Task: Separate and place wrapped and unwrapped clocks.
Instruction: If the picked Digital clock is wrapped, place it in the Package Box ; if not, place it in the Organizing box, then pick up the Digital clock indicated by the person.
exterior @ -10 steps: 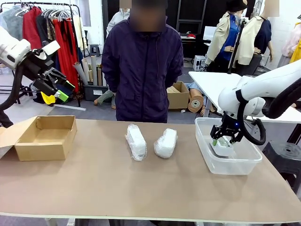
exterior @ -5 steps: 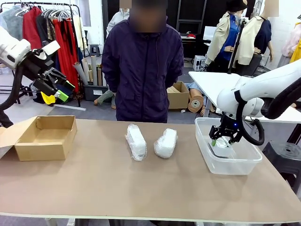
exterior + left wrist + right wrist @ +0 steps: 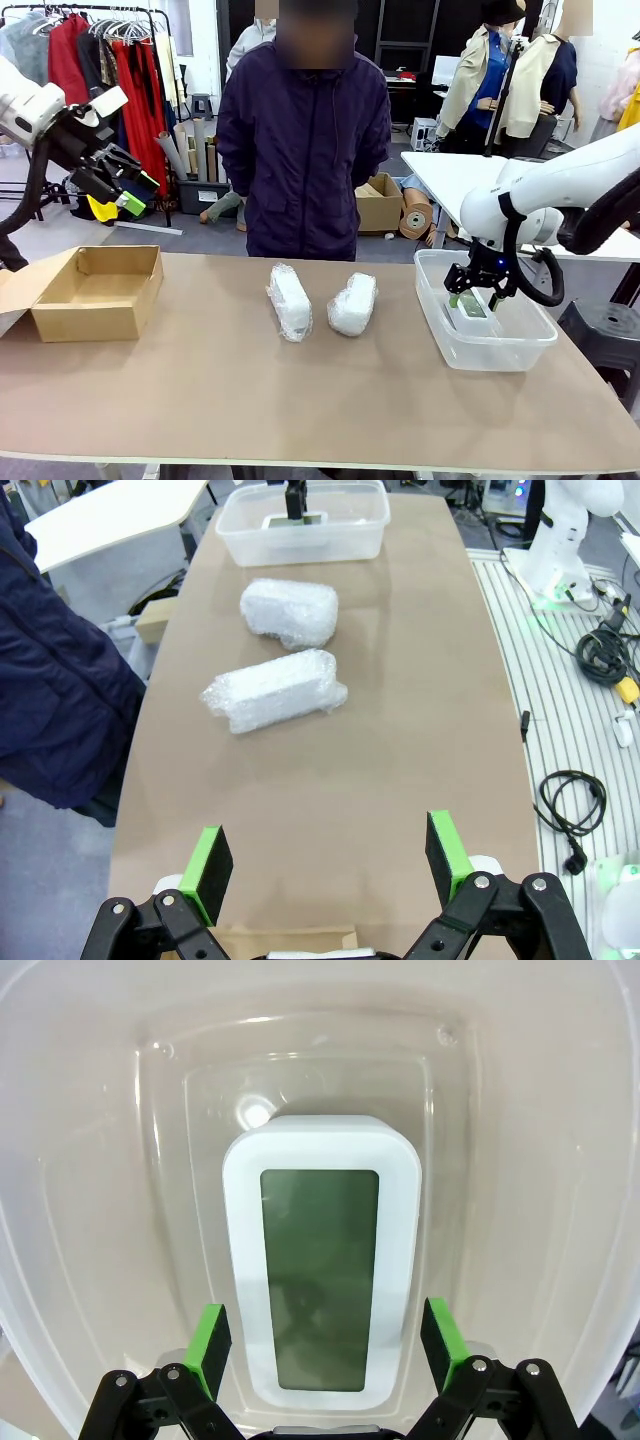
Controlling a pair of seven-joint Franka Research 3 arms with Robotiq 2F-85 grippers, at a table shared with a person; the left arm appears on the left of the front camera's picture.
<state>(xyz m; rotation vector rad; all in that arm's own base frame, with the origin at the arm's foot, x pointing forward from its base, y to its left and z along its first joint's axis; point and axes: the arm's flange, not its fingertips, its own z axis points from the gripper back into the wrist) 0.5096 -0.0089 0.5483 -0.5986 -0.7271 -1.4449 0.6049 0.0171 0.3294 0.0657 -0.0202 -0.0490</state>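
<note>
Two bubble-wrapped clocks lie side by side mid-table, one (image 3: 289,300) left of the other (image 3: 353,303); the left wrist view shows them too, the nearer (image 3: 274,689) and the farther (image 3: 290,611). The bare white clock (image 3: 320,1257) with a grey-green screen lies flat on the floor of the clear plastic tub (image 3: 516,350). My right gripper (image 3: 473,297) hangs open just over it inside the tub, its green pads (image 3: 208,1344) either side of the clock's near end, holding nothing. My left gripper (image 3: 128,192) is raised open above the table's left end, empty.
An open cardboard box (image 3: 95,290) stands at the table's left end. A person in a dark jacket (image 3: 304,140) stands at the far side behind the wrapped clocks. Bare tabletop (image 3: 300,400) spreads along the near side. Cables lie on the floor (image 3: 575,790) beside the table.
My right gripper has opened and let go of the bare clock, which now lies flat in the tub. The left arm and the wrapped clocks have not moved.
</note>
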